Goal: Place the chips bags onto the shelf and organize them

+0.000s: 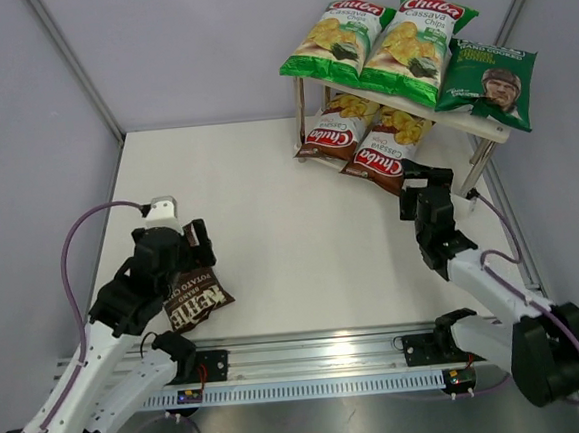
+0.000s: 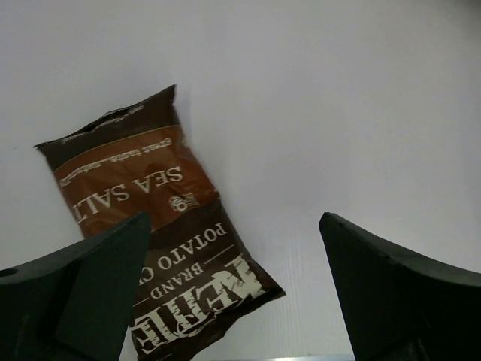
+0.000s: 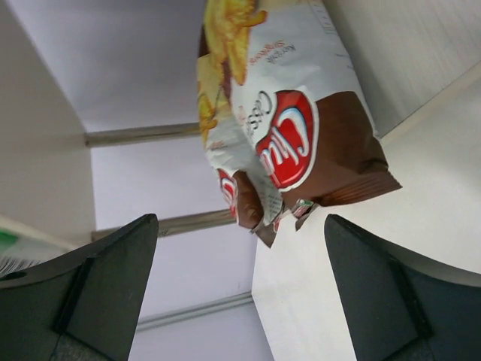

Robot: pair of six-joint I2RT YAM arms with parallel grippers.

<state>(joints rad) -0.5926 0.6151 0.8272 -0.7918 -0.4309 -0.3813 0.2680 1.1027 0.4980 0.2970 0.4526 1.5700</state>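
Done: five bags are on the shelf (image 1: pixel 490 127), in the upper right of the top view.
Top board: two green Chuba Cassava bags (image 1: pixel 336 37) side by side, then the dark green bag with a man's face (image 1: pixel 490 82) at the right end, so this board looks full.
Lower board: two brown-red Chuba Cassava bags (image 1: pixel 338 127) lean out over the front edge. There looks to be room for one more to their right.
Left to do: the Kettle bag (image 1: pixel 198 302) lies flat on the tabletop (image 1: pixel 291 236) in the lower left, well apart from the shelf. I think it has to be picked up, carried across and put beside the brown-red ones (maybe they need a small push back too).
Left tool: the left tool (image 1: pixel 177 257) hangs right over the top end of the Kettle bag, jaws wide apart, holding nothing.
Right tool: the right tool (image 1: pixel 426 188) sits just in front of the lower board, jaws wide apart too, with nothing in them.
Only the top view shows: all six bags and both boards at once.
Only the left wrist view shows: the Kettle bag (image 2: pixel 150 218) up close, with the words SEA SALT upside down. It lies toward the left finger of the left tool (image 2: pixel 233 248), not in the middle of the gap.
Only the right wrist view shows: a brown-red bag (image 3: pixel 301 128) from low down, its sealed end poking past the board edge toward the right tool (image 3: pixel 240 226), with the second one tucked close behind it.
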